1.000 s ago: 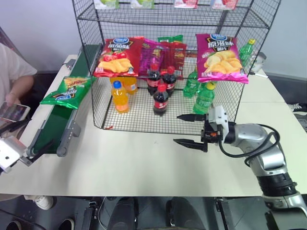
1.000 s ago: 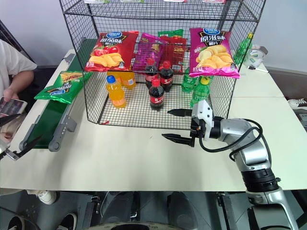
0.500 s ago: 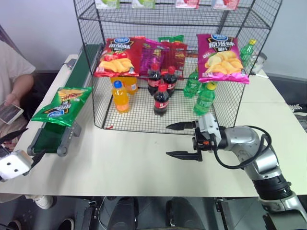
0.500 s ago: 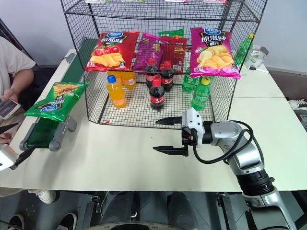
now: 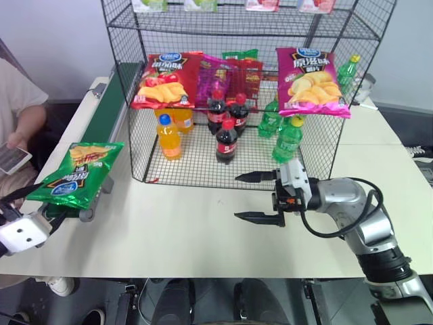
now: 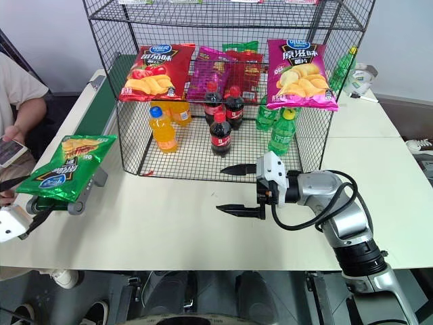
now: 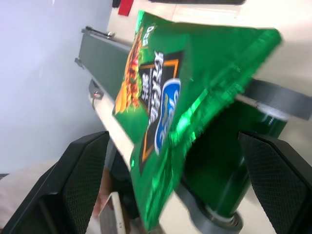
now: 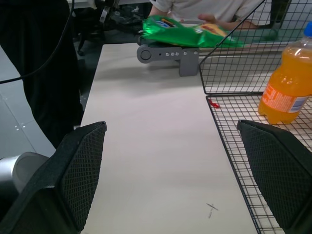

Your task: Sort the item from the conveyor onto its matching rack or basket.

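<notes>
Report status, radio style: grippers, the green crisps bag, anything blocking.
Left gripper open, at the conveyor end. Right gripper open over the table. Green crisps bag overhanging the belt end, not gripped. Nothing blocking the rack.

- crisps bag (image 5: 74, 175) lies at near end of conveyor (image 5: 101, 122), overhanging the end rollers
- conveyor runs along left edge of table (image 5: 203, 230), just left of wire rack (image 5: 237, 101)
- left gripper (image 5: 37, 217) at near-left table corner, just before the conveyor end, bag above its fingers
- right gripper (image 5: 260, 198) over table, just in front of rack, right of centre, pointing left
- rack at table rear; bottles on its bottom tier: orange drink (image 5: 169, 139) left, colas (image 5: 226, 142) middle, soda bottles (image 5: 287, 139) right
- crisps bags on tier above the bottles
- person (image 5: 17, 108) left of conveyor, phone (image 5: 15, 159) in hand
</notes>
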Robot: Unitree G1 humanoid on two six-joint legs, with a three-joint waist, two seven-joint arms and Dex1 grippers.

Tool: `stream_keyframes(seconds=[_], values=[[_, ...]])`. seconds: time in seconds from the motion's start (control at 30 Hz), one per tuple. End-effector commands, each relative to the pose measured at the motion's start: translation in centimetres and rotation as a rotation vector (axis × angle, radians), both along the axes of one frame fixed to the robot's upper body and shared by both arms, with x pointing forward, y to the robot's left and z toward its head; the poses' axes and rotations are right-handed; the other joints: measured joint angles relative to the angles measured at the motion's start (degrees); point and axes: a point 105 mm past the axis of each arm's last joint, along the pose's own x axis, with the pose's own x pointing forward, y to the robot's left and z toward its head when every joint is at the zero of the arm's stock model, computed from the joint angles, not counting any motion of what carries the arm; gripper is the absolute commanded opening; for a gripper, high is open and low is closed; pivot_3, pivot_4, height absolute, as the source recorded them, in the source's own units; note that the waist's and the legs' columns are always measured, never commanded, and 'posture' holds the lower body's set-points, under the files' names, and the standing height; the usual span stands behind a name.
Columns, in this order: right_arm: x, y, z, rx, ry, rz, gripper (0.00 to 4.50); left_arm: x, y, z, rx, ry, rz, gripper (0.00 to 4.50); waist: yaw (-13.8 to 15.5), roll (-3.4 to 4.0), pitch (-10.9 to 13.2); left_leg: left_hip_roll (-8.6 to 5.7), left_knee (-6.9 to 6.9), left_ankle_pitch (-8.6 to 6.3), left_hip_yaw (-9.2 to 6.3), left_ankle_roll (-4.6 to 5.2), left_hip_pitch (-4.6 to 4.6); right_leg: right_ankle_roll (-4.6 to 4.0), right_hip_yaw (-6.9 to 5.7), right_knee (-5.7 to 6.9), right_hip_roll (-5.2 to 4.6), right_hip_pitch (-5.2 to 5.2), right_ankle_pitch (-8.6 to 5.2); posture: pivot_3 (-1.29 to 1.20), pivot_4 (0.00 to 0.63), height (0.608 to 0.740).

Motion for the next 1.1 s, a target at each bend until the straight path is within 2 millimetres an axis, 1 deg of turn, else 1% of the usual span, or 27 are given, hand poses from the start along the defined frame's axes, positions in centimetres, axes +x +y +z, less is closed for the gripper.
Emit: stream_keyframes(seconds=[0.03,0.23,0.37,0.4,0.47,0.53,0.63,0.7,0.73,0.83,0.9,0.93,1.0,1.07,1.1], values=[[0.2,-0.6,0.9,-0.007,-0.051,-0.02,4.49,0.4,0.1,0.4,0.014,-0.016,0.002,4.5,0.01,0.0,0.0,0.0,0.0,0.0,0.0,0.0,0.0,0.0,0.0,-0.01,0.0,0.0,0.0,0.0,0.15,0.739],[0.4,-1.0,0.8,-0.017,-0.06,-0.05,4.49,1.3,-0.4,0.4,0.007,-0.024,-0.015,4.5,0.02,0.0,0.0,0.0,-0.01,0.0,0.0,0.0,0.0,0.0,-0.01,-0.01,0.0,-0.01,0.0,0.0,0.15,0.739],[0.7,-1.3,0.9,-0.021,-0.071,-0.069,4.49,1.4,-0.5,-0.4,-0.007,0.007,-0.022,4.5,-0.03,0.0,0.0,-0.01,-0.01,0.0,0.01,0.0,-0.01,0.01,-0.02,-0.01,0.0,0.0,0.0,0.0,0.15,0.739],[0.7,-1.3,0.9,-0.023,-0.074,-0.071,4.5,1.4,-0.7,-0.6,-0.02,0.021,-0.029,4.25,-0.01,0.0,0.0,-0.01,-0.01,0.0,0.01,0.0,-0.01,0.01,-0.02,-0.01,0.0,0.0,0.0,0.0,0.15,0.739],[0.9,-1.4,1.0,-0.024,-0.081,-0.079,4.5,1.5,-1.0,-0.8,-0.039,0.034,-0.037,3.59,0.03,0.0,0.0,-0.01,-0.01,0.0,0.01,0.0,-0.01,0.01,-0.03,-0.01,0.01,0.0,0.0,0.0,0.15,0.739],[1.1,-1.5,1.1,-0.023,-0.085,-0.085,4.5,1.6,-1.1,-0.6,-0.047,0.032,-0.037,2.62,0.04,-0.01,0.0,-0.01,0.0,0.0,0.01,0.0,-0.01,0.01,-0.03,-0.01,0.01,0.0,0.0,0.0,0.15,0.739],[1.2,-1.6,1.1,-0.024,-0.095,-0.091,4.5,1.7,-1.3,-0.6,-0.062,0.039,-0.047,1.0,0.05,0.0,0.0,-0.01,0.0,0.0,0.01,0.0,-0.01,0.01,-0.03,-0.01,0.01,0.0,0.0,0.0,0.15,0.739],[1.3,-1.6,1.1,-0.026,-0.098,-0.092,4.5,1.7,-1.5,-0.6,-0.077,0.037,-0.056,0.03,0.06,-0.01,0.0,-0.02,0.0,0.0,0.01,0.0,-0.01,0.01,-0.03,-0.01,0.01,0.01,0.01,0.0,0.15,0.739],[1.3,-1.6,1.1,-0.026,-0.098,-0.093,4.5,1.7,-1.7,-0.4,-0.095,0.029,-0.06,0.03,0.06,0.0,0.0,-0.02,0.0,0.0,0.01,0.0,-0.01,0.01,-0.04,-0.01,0.01,0.01,0.01,0.0,0.15,0.739],[1.4,-1.6,1.0,-0.031,-0.101,-0.092,4.5,1.3,-3.0,0.5,-0.258,0.019,-0.115,0.03,0.04,0.0,0.0,-0.02,0.0,0.0,0.01,0.0,-0.01,0.02,-0.04,-0.01,0.02,0.01,0.01,0.0,0.15,0.739],[1.5,-1.6,0.9,-0.034,-0.104,-0.093,4.5,0.8,-4.0,2.4,-0.494,-0.001,-0.163,0.03,0.03,0.0,0.0,-0.01,0.0,0.0,0.01,0.0,-0.01,0.01,-0.03,0.0,0.02,0.01,0.01,0.0,0.15,0.739],[1.5,-1.6,0.9,-0.035,-0.106,-0.094,4.5,0.4,-4.5,3.2,-0.579,0.007,-0.196,0.03,-0.03,-0.02,-0.01,-0.01,0.01,0.0,0.01,0.0,0.0,0.01,-0.03,0.0,0.01,0.01,0.01,0.0,0.15,0.739],[1.6,-1.6,0.8,-0.037,-0.108,-0.097,4.5,-0.9,-5.7,4.2,-0.721,0.092,-0.267,0.03,-0.23,-0.02,-0.01,0.02,0.02,0.0,0.0,0.0,-0.02,0.01,-0.04,0.0,0.01,0.0,0.01,0.0,0.15,0.739],[1.7,-1.7,0.8,-0.037,-0.11,-0.098,4.5,-1.9,-6.7,4.9,-0.783,0.157,-0.325,0.03,-0.74,-0.01,0.0,0.03,0.0,0.0,-0.01,-0.01,-0.01,0.01,-0.03,0.0,0.01,0.0,0.0,0.0,0.15,0.739],[1.8,-1.7,0.8,-0.034,-0.109,-0.1,4.5,-2.5,-7.2,5.4,-0.854,0.21,-0.344,0.03,-0.9,0.01,0.0,0.02,0.01,0.01,-0.02,-0.01,0.0,0.01,-0.03,0.0,0.01,0.01,0.0,0.0,0.15,0.739]])
